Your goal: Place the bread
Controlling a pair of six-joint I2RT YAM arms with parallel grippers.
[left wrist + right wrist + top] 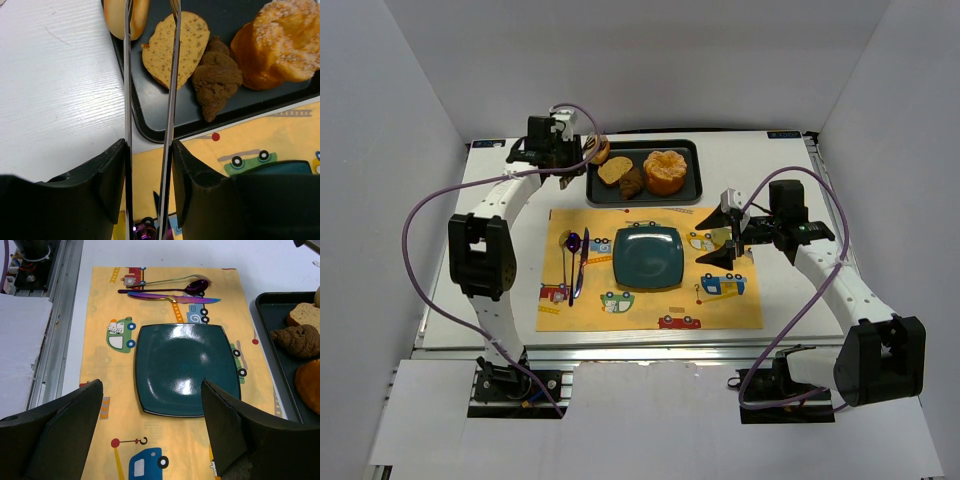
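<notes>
The bread (599, 150) (114, 17), a small golden ring-shaped bun, lies at the left end of the dark tray (692, 190) (150, 125). My left gripper (558, 152) (149, 146) is partly open around a pair of shiny metal tongs (171, 100). The tongs' two arms reach out to the bread: one crosses over it, the other passes on its right. Their tips run off the top of the left wrist view, so I cannot see whether they pinch it. My right gripper (731, 240) (152, 390) hangs open and empty at the right side of the teal plate (648, 256) (185, 365).
The tray also holds a tan bread slice (175, 47), a brown lump (216, 80) and a large orange pastry (665, 171) (285, 45). A spoon (175, 289) and a knife (175, 299) lie on the yellow mat (650, 300), left of the plate.
</notes>
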